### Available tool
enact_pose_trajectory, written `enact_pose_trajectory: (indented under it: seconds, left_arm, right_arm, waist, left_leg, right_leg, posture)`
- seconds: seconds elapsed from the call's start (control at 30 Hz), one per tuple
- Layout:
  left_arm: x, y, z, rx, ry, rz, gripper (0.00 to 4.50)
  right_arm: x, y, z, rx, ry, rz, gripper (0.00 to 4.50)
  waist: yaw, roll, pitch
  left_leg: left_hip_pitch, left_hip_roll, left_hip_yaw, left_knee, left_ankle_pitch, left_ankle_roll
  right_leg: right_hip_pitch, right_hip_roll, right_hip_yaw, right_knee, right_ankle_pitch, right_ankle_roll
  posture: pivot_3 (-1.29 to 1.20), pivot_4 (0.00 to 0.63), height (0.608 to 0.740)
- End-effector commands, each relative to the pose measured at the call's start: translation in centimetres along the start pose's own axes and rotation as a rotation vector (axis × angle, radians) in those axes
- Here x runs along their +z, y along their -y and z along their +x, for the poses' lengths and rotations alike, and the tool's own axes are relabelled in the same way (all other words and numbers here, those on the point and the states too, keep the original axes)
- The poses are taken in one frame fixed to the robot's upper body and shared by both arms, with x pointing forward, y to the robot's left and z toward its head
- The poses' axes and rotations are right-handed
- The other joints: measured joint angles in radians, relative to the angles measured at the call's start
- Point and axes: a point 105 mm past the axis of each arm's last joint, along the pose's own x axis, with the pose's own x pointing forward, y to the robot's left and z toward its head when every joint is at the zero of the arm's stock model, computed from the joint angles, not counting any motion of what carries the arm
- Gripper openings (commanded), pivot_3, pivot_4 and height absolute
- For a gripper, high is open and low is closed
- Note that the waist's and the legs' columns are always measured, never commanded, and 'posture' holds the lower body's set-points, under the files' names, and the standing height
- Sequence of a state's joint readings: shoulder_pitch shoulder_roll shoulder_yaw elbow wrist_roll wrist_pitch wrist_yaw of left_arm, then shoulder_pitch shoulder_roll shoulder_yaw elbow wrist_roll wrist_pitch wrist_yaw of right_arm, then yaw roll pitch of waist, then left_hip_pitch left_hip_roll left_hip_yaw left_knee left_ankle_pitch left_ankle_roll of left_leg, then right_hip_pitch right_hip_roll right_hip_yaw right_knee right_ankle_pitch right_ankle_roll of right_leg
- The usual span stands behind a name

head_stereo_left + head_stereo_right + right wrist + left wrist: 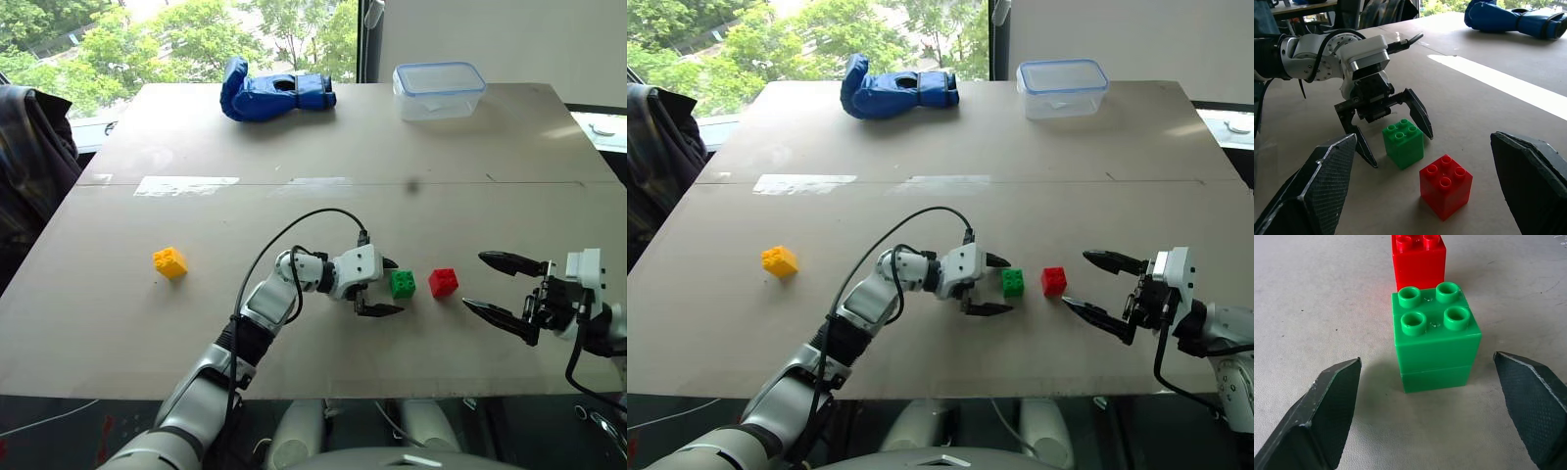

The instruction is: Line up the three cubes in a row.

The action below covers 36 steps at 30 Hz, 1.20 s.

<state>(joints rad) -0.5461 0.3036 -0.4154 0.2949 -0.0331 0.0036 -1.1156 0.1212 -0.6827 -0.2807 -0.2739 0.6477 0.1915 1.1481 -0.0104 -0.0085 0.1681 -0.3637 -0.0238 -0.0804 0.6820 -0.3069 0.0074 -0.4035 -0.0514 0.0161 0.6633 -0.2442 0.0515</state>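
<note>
Left eye view: left gripper [385, 287] jaws apart, straddling green cube [402, 283] without touching; red cube [443, 282] just beside it; yellow cube [169, 261] well apart on your left; left arm nearer; right gripper [501, 285] spread wide, empty.

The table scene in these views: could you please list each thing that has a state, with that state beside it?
Green cube: upright on the table, released, between the open fingers, beside the red one.
Red cube: upright, free.
Yellow cube: free, far off to the left.
Left hand: open around the green cube.
Right hand: open, empty.
Clear container: lid on.
Blue glove: lying flat.
</note>
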Motion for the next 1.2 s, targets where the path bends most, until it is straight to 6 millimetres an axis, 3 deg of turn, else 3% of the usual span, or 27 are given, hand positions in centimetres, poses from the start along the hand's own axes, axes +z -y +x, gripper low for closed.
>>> enact_pose_trajectory:
  seconds: [0.03, 0.2, 0.3, 0.43, 0.53, 0.7, 0.8, 0.9, 1.0, 1.2]
  left_arm:
    - [0.8, 0.1, -0.6, -0.009, 0.023, 0.021, 4.45]
    - [0.2, -0.6, -1.9, 0.028, -0.004, 0.015, 4.45]
    - [0.9, -0.7, -2.8, 0.031, 0.036, 0.016, 4.45]
    - [4.2, 0.1, -4.8, 0.012, 0.212, 0.059, 4.45]
    - [7.0, -0.6, -7.2, 0.129, 0.33, 0.07, 4.45]
    - [7.3, -4.8, -14.0, 0.654, 0.296, 0.025, 4.45]
    - [7.4, -5.5, -18.7, 1.039, 0.268, -0.001, 4.45]
    - [7.4, -4.3, -21.9, 1.355, 0.217, -0.051, 4.45]
    - [4.4, -1.0, -25.3, 1.662, 0.074, -0.199, 4.45]
    - [-0.8, 4.6, -26.8, 1.836, -0.156, -0.403, 4.45]
  right_arm:
    - [0.7, 0.0, -0.3, 0.004, 0.012, -0.031, 4.5]
    - [0.5, 0.0, -0.4, 0.005, 0.01, -0.028, 4.5]
    - [0.5, 0.1, -0.4, 0.008, 0.012, -0.027, 4.5]
    - [1.1, -0.2, -0.4, 0.044, 0.041, -0.024, 4.5]
    - [2.6, -0.9, 0.5, 0.118, 0.074, -0.042, 4.5]
    - [4.6, -1.1, 2.7, 0.168, 0.142, -0.068, 4.5]
    - [5.2, -0.9, 3.8, 0.195, 0.173, -0.075, 4.5]
    - [5.7, -0.8, 4.9, 0.245, 0.203, -0.07, 4.5]
    - [6.1, -0.7, 6.9, 0.286, 0.214, -0.065, 4.5]
    - [5.8, 0.5, 9.0, 0.27, 0.211, -0.067, 4.5]
  waist:
    - [-0.002, 0.0, 0.0]
    - [-0.001, 0.0, 0.0]
    - [-0.002, 0.0, 0.0]
    - [-0.002, 0.0, 0.0]
    - [-0.001, 0.001, 0.0]
    - [-0.009, 0.001, 0.0]
    - [-0.003, 0.001, 0.0]
    - [0.001, -0.001, 0.001]
    - [0.002, -0.001, 0.001]
    - [0.007, -0.001, 0.001]
  left_leg:
    - [0.0, 0.0, 0.0, 0.0, 0.0, 0.0]
    - [0.0, 0.0, 0.0, 0.0, 0.0, 0.0]
    - [0.0, 0.001, 0.0, 0.0, 0.0, 0.0]
    - [0.0, 0.003, 0.0, 0.0, 0.0, 0.0]
    - [0.0, 0.003, 0.0, 0.0, 0.0, 0.0]
    - [0.001, 0.005, 0.0, 0.0, 0.0, 0.0]
    - [0.001, 0.006, -0.001, 0.0, 0.0, 0.0]
    - [-0.001, 0.005, 0.0, 0.0, 0.0, 0.0]
    - [-0.001, 0.003, -0.001, 0.0, 0.001, -0.003]
    - [0.0, 0.003, -0.001, -0.001, 0.001, -0.003]
  right_leg:
    - [0.0, 0.0, 0.0, 0.0, 0.0, 0.0]
    - [0.0, 0.0, 0.0, 0.0, 0.0, 0.0]
    - [0.0, 0.0, 0.0, 0.0, 0.0, 0.0]
    - [0.0, 0.0, 0.0, 0.0, 0.0, 0.0]
    - [0.0, -0.001, 0.0, 0.0, 0.0, 0.0]
    - [0.0, 0.0, 0.0, 0.0, 0.0, 0.0]
    - [0.0, 0.001, 0.0, 0.0, 0.0, 0.0]
    - [0.0, -0.001, 0.0, -0.002, 0.0, 0.0]
    - [0.0, -0.001, 0.0, -0.003, 0.001, 0.001]
    - [0.0, -0.001, 0.0, -0.001, 0.001, 0.001]
  posture:
    - [0.0, 0.15, 0.74]
    - [0.0, 0.15, 0.74]
    - [0.0, 0.15, 0.74]
    - [0.0, 0.15, 0.74]
    - [0.0, 0.15, 0.74]
    - [0.0, 0.15, 0.74]
    - [0.0, 0.15, 0.74]
    - [0.0, 0.15, 0.74]
    - [0.0, 0.15, 0.74]
    - [0.0, 0.15, 0.74]
